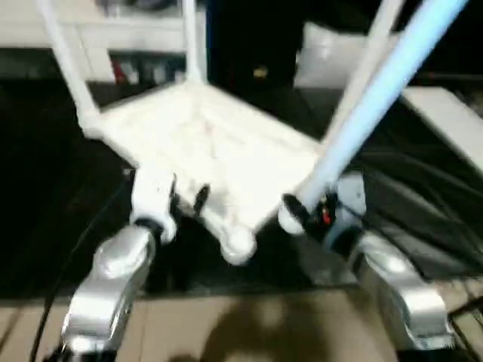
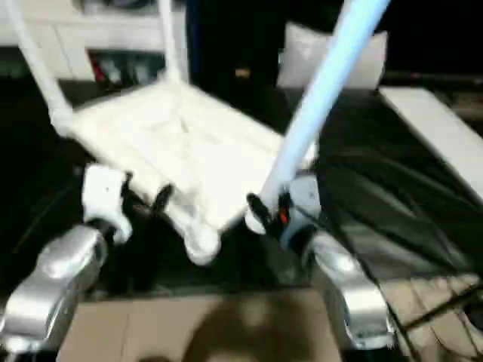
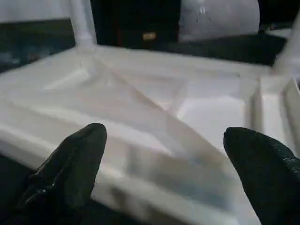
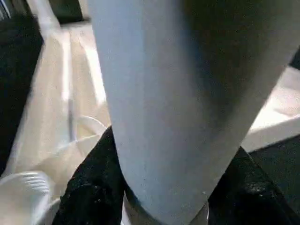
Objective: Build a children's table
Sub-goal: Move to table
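Note:
The children's table top [image 1: 204, 147] lies upside down on the black work table, ribbed underside up. Three white legs stand in its corners: far left [image 1: 66, 64], back [image 1: 192, 41] and right [image 1: 368, 66]. The near corner socket [image 1: 238, 246] is bare. My right gripper [image 1: 302, 213] is shut on the thick end of a fourth leg [image 1: 381, 94], which slants up and to the right beside the top's near right edge; black fingers [image 4: 91, 187] clasp it on both sides. My left gripper [image 1: 186, 197] stands open at the near left edge, fingers [image 3: 70, 164] wide apart in front of the rim.
A white cabinet [image 1: 113, 30] stands behind the work table. A pale bundle [image 1: 324, 53] lies at the back right and a white board [image 1: 453, 121] at the right. Black cables [image 1: 423, 219] run across the right side. A tan surface [image 1: 249, 324] lies in front.

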Available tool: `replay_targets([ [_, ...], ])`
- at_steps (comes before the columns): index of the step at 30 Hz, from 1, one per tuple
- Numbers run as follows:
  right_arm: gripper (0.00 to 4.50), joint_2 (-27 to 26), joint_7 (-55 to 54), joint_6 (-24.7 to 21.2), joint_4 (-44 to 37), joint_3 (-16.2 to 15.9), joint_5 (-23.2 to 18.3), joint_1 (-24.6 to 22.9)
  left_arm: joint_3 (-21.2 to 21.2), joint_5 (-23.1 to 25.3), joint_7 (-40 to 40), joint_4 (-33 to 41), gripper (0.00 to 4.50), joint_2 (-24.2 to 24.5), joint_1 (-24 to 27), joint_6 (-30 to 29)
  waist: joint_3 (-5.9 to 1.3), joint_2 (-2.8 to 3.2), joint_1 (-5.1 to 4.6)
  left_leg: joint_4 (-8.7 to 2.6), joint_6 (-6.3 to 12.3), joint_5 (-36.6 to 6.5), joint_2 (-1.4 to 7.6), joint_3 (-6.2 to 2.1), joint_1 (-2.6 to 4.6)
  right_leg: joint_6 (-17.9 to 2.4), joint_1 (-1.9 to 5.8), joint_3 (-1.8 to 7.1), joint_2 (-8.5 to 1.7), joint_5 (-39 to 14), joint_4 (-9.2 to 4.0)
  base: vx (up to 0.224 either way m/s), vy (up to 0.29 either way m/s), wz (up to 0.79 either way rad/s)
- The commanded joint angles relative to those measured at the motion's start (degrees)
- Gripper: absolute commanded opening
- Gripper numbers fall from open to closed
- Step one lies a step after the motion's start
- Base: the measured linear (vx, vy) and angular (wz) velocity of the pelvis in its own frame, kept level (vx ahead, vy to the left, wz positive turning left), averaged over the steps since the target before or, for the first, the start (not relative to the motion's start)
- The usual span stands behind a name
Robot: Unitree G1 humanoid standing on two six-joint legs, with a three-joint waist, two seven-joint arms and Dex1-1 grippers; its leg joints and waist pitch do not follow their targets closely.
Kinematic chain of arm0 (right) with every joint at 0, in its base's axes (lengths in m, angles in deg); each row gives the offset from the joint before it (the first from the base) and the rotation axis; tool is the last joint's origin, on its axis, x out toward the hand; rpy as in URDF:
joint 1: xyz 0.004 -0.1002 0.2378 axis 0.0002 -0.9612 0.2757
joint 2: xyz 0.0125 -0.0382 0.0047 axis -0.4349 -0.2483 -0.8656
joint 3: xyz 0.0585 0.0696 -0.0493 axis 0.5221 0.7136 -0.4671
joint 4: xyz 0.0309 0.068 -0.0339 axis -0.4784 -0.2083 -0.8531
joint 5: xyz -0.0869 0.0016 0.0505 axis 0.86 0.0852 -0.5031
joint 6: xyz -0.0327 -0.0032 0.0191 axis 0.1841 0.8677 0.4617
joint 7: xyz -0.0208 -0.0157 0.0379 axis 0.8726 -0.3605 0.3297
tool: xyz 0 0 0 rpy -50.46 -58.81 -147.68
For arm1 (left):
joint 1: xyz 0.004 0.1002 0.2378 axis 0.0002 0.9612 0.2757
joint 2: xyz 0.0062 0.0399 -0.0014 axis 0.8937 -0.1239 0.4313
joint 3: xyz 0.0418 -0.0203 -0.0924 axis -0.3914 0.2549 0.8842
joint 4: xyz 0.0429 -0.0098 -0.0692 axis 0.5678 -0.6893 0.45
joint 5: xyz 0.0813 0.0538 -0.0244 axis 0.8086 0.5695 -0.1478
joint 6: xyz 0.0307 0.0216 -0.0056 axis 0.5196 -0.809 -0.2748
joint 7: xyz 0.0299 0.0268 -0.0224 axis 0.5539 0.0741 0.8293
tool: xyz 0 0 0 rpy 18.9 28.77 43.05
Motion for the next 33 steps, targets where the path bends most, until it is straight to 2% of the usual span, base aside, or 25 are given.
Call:
replay_targets([
  [1, 1.91, -1.0, 0.1, 0.6, -0.7, 0.1, -0.4, 1.0, 0.2, 0.3, -0.3, 0.0, 4.50, 0.3, 0.7, -0.6, -4.49, 2.66, -3.69, -7.70, 26.71, 16.8, 5.23, -10.61, 9.29, -5.3, -6.68, -1.66, 3.21, -8.2, 4.39, 0.169, 0.027, 0.43],
  [2, 1.91, -1.4, 0.1, 1.2, -0.5, 0.4, -0.7, 1.0, 0.0, 0.3, -0.4, 0.0, 4.50, 0.4, 0.7, -0.6, -5.30, 2.71, -3.70, -5.22, 32.94, 28.0, 6.56, -12.93, 11.32, -0.4, -10.39, -0.11, 2.19, -8.8, 7.34, 0.205, -0.005, 0.42],
  [3, 1.91, -1.9, -0.3, 1.0, -0.5, 0.8, -1.2, 0.9, -0.1, 0.3, -0.6, -0.1, 4.50, 0.5, 0.6, -0.4, -5.20, 2.70, -3.97, -3.81, 28.72, 32.0, 7.36, -9.95, 11.37, 0.8, -12.73, 0.97, 1.29, -5.7, 7.76, 0.205, -0.005, 0.42],
  [4, 1.91, -1.8, -0.4, 1.1, -0.4, 0.8, -0.9, 0.9, -0.4, 0.3, -1.1, -0.1, 4.50, 0.7, 0.6, -0.6, -5.12, 1.12, -4.21, -6.05, 24.12, 32.6, 8.20, -8.27, 9.30, 2.9, -12.42, 1.53, 0.47, 0.5, 8.55, 0.126, -0.029, 0.33],
  [5, 1.91, -1.5, -0.4, 1.2, -0.3, 0.6, -0.4, 1.0, -0.7, 0.4, -1.3, -0.1, 4.50, 0.9, 0.6, -0.7, -5.34, 0.91, -4.13, -6.26, 23.17, 35.0, 8.00, -7.34, 9.44, 3.5, -13.37, 1.63, 0.12, 3.1, 8.56, 0.089, -0.042, 0.11],
  [6, 1.91, -1.1, -0.3, 1.4, -0.2, 0.5, 0.0, 1.1, -0.7, 0.7, -1.5, -0.1, 4.50, 0.9, 0.6, -0.7, -4.53, -0.84, -4.22, -7.51, 21.94, 31.4, 5.82, -4.23, 7.25, 0.9, -13.17, 2.76, -0.44, 10.1, 5.91, 0.089, -0.042, 0.11],
  [7, 1.91, -0.7, -0.2, 1.5, -0.1, 0.4, 0.2, 1.1, -0.7, 0.8, -1.5, -0.1, 4.50, 0.9, 0.6, -0.8, -4.15, -3.49, -3.67, -6.89, 18.32, 17.2, 1.09, -1.15, 6.24, -3.1, -9.81, 5.41, -1.77, 13.6, -1.00, 0.154, -0.053, 0.00],
  [8, 1.91, -0.4, 0.0, 1.8, 0.1, 0.5, 0.2, 1.1, -0.7, 0.8, -1.7, -0.3, 4.50, 0.8, 0.7, -0.4, -4.08, -6.03, -1.38, -1.79, 12.55, 0.9, -4.04, 0.89, 0.77, -2.8, -2.19, 11.34, -5.54, -0.2, -5.22, 0.166, -0.089, 0.09],
  [9, 1.91, -0.3, 0.1, 1.9, 0.2, 0.7, 0.2, 1.1, -0.6, 0.7, -1.8, -0.3, 4.50, 0.7, 0.7, -0.2, -4.17, -5.11, -0.78, 2.16, 9.61, -1.4, -4.11, 0.58, -0.31, -7.6, -0.50, 14.29, -9.62, -5.6, -6.39, 0.166, -0.089, 0.09],
  [10, 1.91, 0.2, 0.5, 2.5, 0.5, 0.9, 0.4, 1.0, -0.8, 0.7, -2.2, -0.4, 4.50, 1.1, 0.7, -0.2, -4.59, -4.90, -0.66, 3.25, 3.80, 3.3, -2.55, -0.88, -3.04, -13.3, 2.10, 13.05, -9.10, 1.7, -4.24, 0.186, -0.077, 0.01],
  [11, 1.91, 0.6, 1.1, 3.6, 0.5, 1.3, 0.5, 1.0, -1.0, 0.4, -3.4, -0.5, 4.50, 1.9, 0.6, 0.0, -4.21, -4.22, -0.78, 2.99, -0.35, 9.4, -1.45, -1.47, -4.07, -16.8, 1.73, 11.98, -8.60, 22.1, -2.85, 0.156, -0.038, -0.16],
  [12, 1.91, 0.6, 1.2, 3.8, 0.5, 1.4, 0.5, 1.0, -1.1, 0.3, -3.7, -0.6, 4.50, 2.1, 0.6, 0.0, -3.84, -3.77, -0.78, 1.76, -1.69, 13.0, -0.57, -1.75, -3.72, -17.9, 0.70, 10.42, -8.39, 32.0, -2.48, 0.156, -0.038, -0.16],
  [13, 1.91, 0.6, 1.4, 4.0, 0.4, 1.5, 0.5, 1.0, -1.1, 0.2, -4.1, -0.6, 4.50, 2.2, 0.6, 0.1, -3.97, -3.23, -0.68, -0.23, -2.54, 17.5, 0.25, -1.90, -3.70, -18.2, 0.07, 8.75, -7.22, 40.5, -1.62, 0.060, -0.030, -0.15],
  [14, 1.91, 1.0, 2.6, 4.5, 0.0, 1.7, 0.1, 0.9, -1.3, 0.0, -6.2, -0.9, 4.50, 3.9, 0.4, 0.7, -4.11, 0.96, -1.10, -5.77, -2.23, 33.9, 3.71, -2.38, -2.53, -13.3, -2.84, 3.69, -0.47, 40.9, 1.25, 0.000, 0.000, 0.00],
  [15, 1.91, 1.2, 3.3, 4.4, -0.4, 1.8, -0.3, 0.8, -1.3, -0.1, -7.4, -1.1, 4.50, 4.8, 0.3, 0.9, -4.62, 0.92, -2.48, -5.18, -1.40, 40.1, 6.38, -3.94, -0.67, -11.5, -4.27, 3.73, -0.29, 35.1, 2.12, 0.000, 0.000, 0.00],
  [16, 1.91, 1.7, 4.3, 4.5, -0.8, 1.7, -0.8, 0.7, -1.3, -0.1, -8.6, -1.3, 4.50, 5.8, 0.1, 1.2, -5.24, 0.72, -2.83, -3.98, -0.28, 49.1, 7.57, -5.16, 2.49, -9.2, -6.58, 4.99, -2.12, 25.9, 1.06, 0.000, 0.000, 0.00],
  [17, 1.91, 2.5, 6.0, 4.8, -1.6, 1.4, -1.5, 0.3, -1.2, -0.3, -10.6, -1.9, 4.50, 7.4, -0.2, 1.7, -5.23, 0.36, -2.89, -3.69, 0.06, 48.5, 6.47, -4.50, 1.81, -9.0, -6.06, 5.50, -2.89, 25.0, 0.05, 0.059, 0.023, 0.02],
  [18, 1.91, 2.9, 6.5, 4.8, -1.9, 1.3, -1.8, 0.2, -1.1, -0.4, -11.5, -2.1, 4.50, 8.1, -0.3, 1.9, -4.30, -0.53, -2.25, -4.44, -0.43, 37.0, 4.33, -2.06, -0.70, -10.1, -4.14, 6.06, -3.69, 23.9, -1.32, 0.000, 0.000, 0.00],
  [19, 1.91, 3.1, 7.0, 4.7, -2.2, 1.5, -2.2, 0.1, -1.3, -0.3, -13.0, -2.5, 4.50, 9.1, -0.4, 2.8, -4.13, -0.83, -1.86, -5.05, -0.80, 29.4, 4.11, -1.40, -1.22, -10.7, -3.38, 6.29, -3.86, 22.1, -1.58, 0.000, 0.000, 0.00],
  [20, 1.89, 3.8, 8.1, 4.9, -2.2, 2.2, -3.8, 0.2, -2.9, 0.5, -18.4, -3.9, 4.50, 13.2, -1.1, 5.0, -3.50, -1.35, -1.07, -6.79, -1.19, 9.2, 4.19, -0.56, -1.70, -10.8, -2.36, 6.74, -4.25, 10.6, -2.89, -0.078, -0.012, -0.02],
  [21, 1.89, 3.9, 8.5, 5.0, -2.2, 2.4, -4.2, 0.2, -3.3, 0.4, -20.1, -4.2, 4.50, 14.2, -1.3, 5.5, -3.09, -1.24, -1.02, -7.26, -1.07, 4.6, 4.27, -0.40, -1.50, -10.7, -2.57, 6.83, -4.33, 5.2, -3.50, -0.051, -0.013, -0.01],
  [22, 1.89, 4.0, 9.2, 5.0, -2.4, 2.7, -5.0, 0.2, -3.9, 0.2, -23.2, -4.9, 4.50, 15.9, -1.9, 6.6, -2.46, -0.77, -1.00, -7.90, -1.40, -2.8, 4.74, 0.13, -0.56, -10.9, -3.36, 6.75, -4.32, -5.9, -4.58, -0.083, -0.028, 0.01],
  [23, 1.89, 4.0, 10.0, 5.0, -2.4, 3.0, -5.6, 0.3, -4.6, -0.1, -26.5, -5.8, 4.33, 17.7, -2.7, 8.3, -2.49, -0.74, -1.00, -8.44, -1.57, -6.7, 5.34, 0.34, -0.29, -10.6, -3.57, 6.85, -4.45, -13.3, -5.09, -0.067, -0.030, 0.02],
  [26, 1.89, 4.1, 10.6, 5.9, -2.2, 2.9, -5.2, 0.3, -5.7, -0.5, -32.2, -8.1, 4.16, 20.4, -4.8, 10.9, -2.74, -0.42, -1.03, -8.78, -2.33, -7.8, 6.06, 1.20, -0.29, -10.5, -4.48, 6.78, -4.22, -14.3, -5.09, -0.060, -0.023, 0.01],
  [33, 1.89, 6.0, 14.5, 4.3, -2.6, 3.4, -8.1, 0.0, -11.5, 3.2, -49.5, -19.9, 3.51, 28.2, -13.6, 20.0, -3.00, 0.03, -0.54, -8.76, -2.10, -3.9, 5.98, 1.80, -0.94, -12.4, -4.21, 6.74, -4.24, -4.7, -4.16, -0.007, -0.002, 0.00],
])
